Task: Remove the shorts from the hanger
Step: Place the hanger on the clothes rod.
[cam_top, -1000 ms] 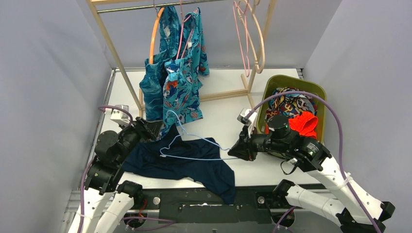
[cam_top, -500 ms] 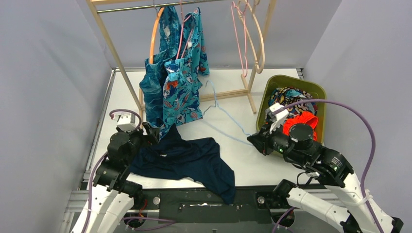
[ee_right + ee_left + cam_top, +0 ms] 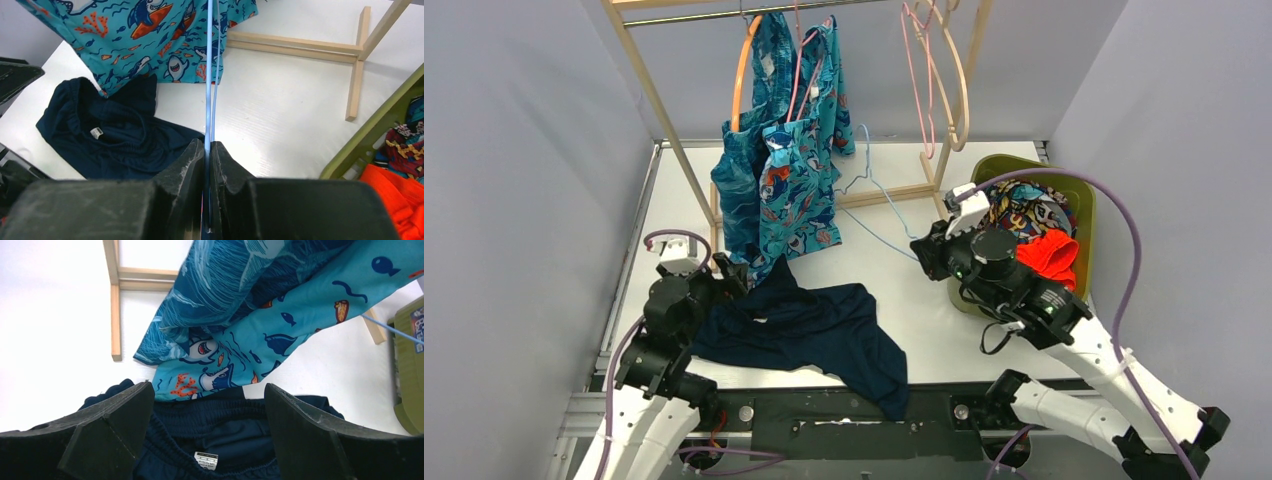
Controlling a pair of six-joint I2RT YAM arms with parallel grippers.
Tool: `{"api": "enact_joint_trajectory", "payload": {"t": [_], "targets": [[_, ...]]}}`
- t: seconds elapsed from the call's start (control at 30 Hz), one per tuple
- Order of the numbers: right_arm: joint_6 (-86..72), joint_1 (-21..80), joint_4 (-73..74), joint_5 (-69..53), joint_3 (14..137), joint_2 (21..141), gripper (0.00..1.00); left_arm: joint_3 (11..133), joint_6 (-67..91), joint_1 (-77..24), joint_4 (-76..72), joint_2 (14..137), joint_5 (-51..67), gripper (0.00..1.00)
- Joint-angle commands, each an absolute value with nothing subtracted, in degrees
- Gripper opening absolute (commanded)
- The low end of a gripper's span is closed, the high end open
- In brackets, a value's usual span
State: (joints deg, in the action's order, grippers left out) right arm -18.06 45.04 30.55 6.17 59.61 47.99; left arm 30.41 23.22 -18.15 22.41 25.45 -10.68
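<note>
1. Two grey walls close in a white table (image 3: 904,290). A wooden rack (image 3: 664,110) stands at its far side.
2. At the left, the left arm is folded low over the near table edge. The left gripper (image 3: 210,400) points toward the rack, with its jaws spread wide and nothing between them.
3. Just beyond and beneath those jaws, the navy shorts (image 3: 814,330) lie crumpled flat on the table, waistband toward the gripper. One leg trails over the near edge.
4. Behind them, the teal leaf-print shorts (image 3: 736,190) and the turquoise cartoon-print shorts (image 3: 799,180) hang side by side from the rack's rail, each on its own hanger.
5. Right of centre, the right arm reaches forward and inward. The right gripper (image 3: 209,150) is pinched tight on the light-blue hanger (image 3: 869,190), which is bare wire and slants up toward the rack.
6. Empty hangers (image 3: 924,80) hang at the rail's right end.
7. At the far right, a green bin (image 3: 1079,195) holds the multicolour shorts (image 3: 1019,210) and the orange-red shorts (image 3: 1049,255).
</note>
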Motion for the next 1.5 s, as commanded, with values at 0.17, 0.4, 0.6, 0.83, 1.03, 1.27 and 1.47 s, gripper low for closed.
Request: {"api": "enact_joint_trajectory", "payload": {"t": [0.17, 0.4, 0.6, 0.83, 1.03, 1.27, 1.47], "targets": [[-12.6, 53.5, 3.0, 21.3, 56.5, 49.0, 0.00, 29.5, 22.1, -17.0, 17.7, 23.3, -13.8, 0.82], [-7.8, 54.5, 3.1, 30.6, 59.8, 54.6, 0.00, 29.8, 21.8, -16.5, 17.1, 25.9, -13.0, 0.83], [-1.0, 56.5, -9.1, 34.6, 55.8, 54.6, 0.00, 28.1, 21.8, -16.5, 12.7, 26.8, -10.4, 0.83], [5.1, 56.7, -16.5, 36.7, 58.7, 55.2, 0.00, 28.6, 21.5, -16.5, 13.2, 28.3, -9.6, 0.83], [6.2, 56.7, -21.1, 37.7, 60.6, 56.9, 0.00, 28.4, 21.5, -16.5, 13.0, 28.0, -9.6, 0.83], [7.8, 56.7, -28.5, 37.6, 62.7, 60.7, 0.00, 28.5, 21.4, -16.4, 13.1, 28.7, -9.5, 0.83], [13.0, 56.7, -28.3, 38.1, 68.2, 64.3, 0.00, 28.4, 21.3, -16.3, 13.0, 28.8, -9.7, 0.83]]}}
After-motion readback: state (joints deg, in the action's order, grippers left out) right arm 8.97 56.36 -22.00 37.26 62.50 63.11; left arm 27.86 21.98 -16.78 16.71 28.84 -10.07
